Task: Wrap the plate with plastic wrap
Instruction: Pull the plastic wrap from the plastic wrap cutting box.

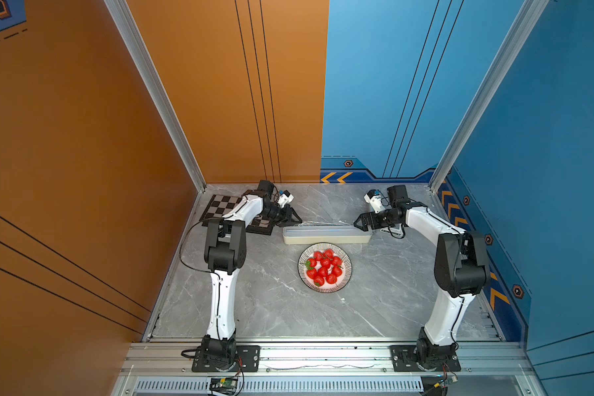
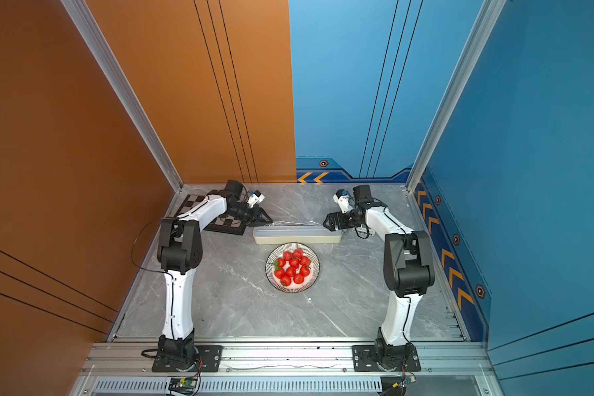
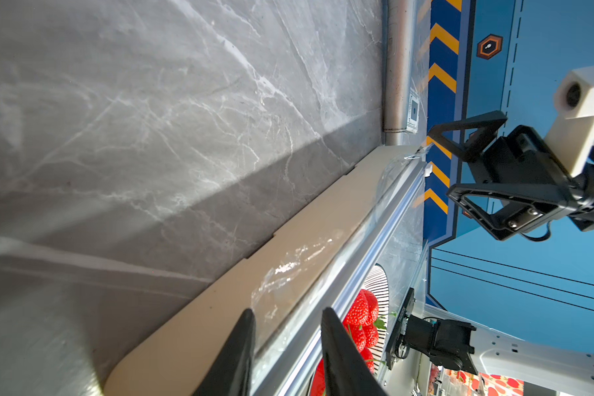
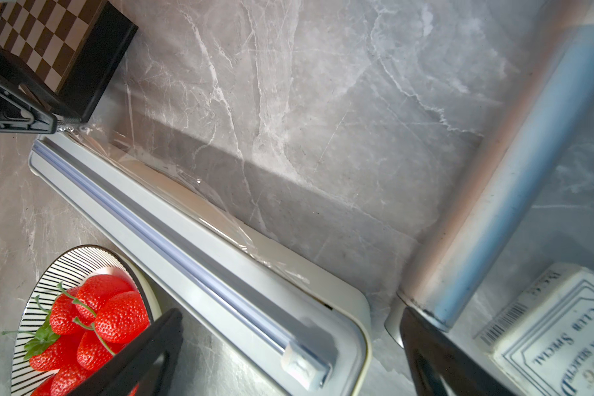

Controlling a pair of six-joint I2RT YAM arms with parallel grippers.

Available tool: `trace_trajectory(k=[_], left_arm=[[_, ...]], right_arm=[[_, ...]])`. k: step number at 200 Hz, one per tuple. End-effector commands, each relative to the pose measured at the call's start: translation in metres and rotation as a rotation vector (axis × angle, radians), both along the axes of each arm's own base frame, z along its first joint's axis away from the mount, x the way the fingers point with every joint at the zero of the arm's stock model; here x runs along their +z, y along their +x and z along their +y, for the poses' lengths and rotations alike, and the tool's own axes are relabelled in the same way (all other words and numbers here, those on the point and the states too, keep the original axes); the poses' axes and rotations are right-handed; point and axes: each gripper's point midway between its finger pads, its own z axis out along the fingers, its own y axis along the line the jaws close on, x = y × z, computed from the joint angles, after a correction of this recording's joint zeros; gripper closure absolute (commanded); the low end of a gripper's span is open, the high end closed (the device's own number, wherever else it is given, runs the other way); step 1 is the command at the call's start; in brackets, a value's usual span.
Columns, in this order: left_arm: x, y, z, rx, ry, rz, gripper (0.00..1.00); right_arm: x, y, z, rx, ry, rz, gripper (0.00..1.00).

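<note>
Grey-veined marble tabletop [image 1: 271,301], walled in orange and blue.

In both top views: plate [image 1: 349,265] mid-table between the arms, heaped with red strawberries [image 1: 324,268]. Just beyond it, lying crosswise, long cream box [image 1: 326,237] with grey lid, plastic wrap [image 1: 318,223] glinting along its far edge. Chessboard [image 1: 218,205] far left, under the left arm. Left gripper [image 1: 297,222] at the box's left end, right gripper [image 1: 356,222] at its right end.

Left wrist view: cream side of the box [image 3: 220,308], crinkled plastic wrap [image 3: 288,271] draped over it. Past the lid, striped plate rim [image 3: 379,281] and strawberries [image 3: 360,312]. Left gripper [image 3: 287,310] jaws drawn part-way together, a gap between the tips, the wrap's edge lying in that gap; real pinch impossible to tell. At the far end, right gripper [image 3: 441,164] spread wide, the wrap's corner just beside one fingertip.

Right wrist view: right gripper [image 4: 290,310] jaws wide apart, either side of the box's end [image 4: 350,329]; contact impossible to tell. Plastic wrap [image 4: 199,202] running along the lid's edge to the left gripper [image 4: 54,127]. Plate [image 4: 48,274] just beside the box. Near the other finger, grey rod [image 4: 494,192] and a cream tin [image 4: 556,336] with barcode and blue lettering, "Club Special".
</note>
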Motion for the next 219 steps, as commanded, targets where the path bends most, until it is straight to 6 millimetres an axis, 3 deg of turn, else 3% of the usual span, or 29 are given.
trace_trajectory(k=[1, 73, 131, 172, 208, 219], left_arm=[[0.002, 0.0, 0.005, -0.02, 0.028, -0.021, 0.68], [0.002, -0.001, 0.003, -0.033, 0.037, -0.036, 0.84], [0.007, 0.002, 0.003, -0.033, 0.041, -0.055, 0.96], [0.013, 0.003, 0.001, -0.035, 0.042, -0.071, 1.0], [0.021, 0.003, 0.002, -0.035, 0.05, -0.092, 1.0], [0.024, 0.003, 0.002, -0.033, 0.056, -0.1, 1.0]], right_arm=[[-0.009, -0.003, 0.006, 0.062, -0.051, 0.023, 0.06], [-0.02, 0.002, 0.013, 0.105, -0.086, 0.048, 0.16], [-0.02, 0.004, 0.022, 0.132, -0.064, 0.052, 0.35], [-0.018, 0.004, 0.025, 0.145, -0.058, 0.044, 0.59], [-0.011, 0.007, 0.022, 0.131, -0.078, 0.022, 1.0], [-0.005, 0.009, 0.02, 0.126, -0.088, 0.005, 1.0]])
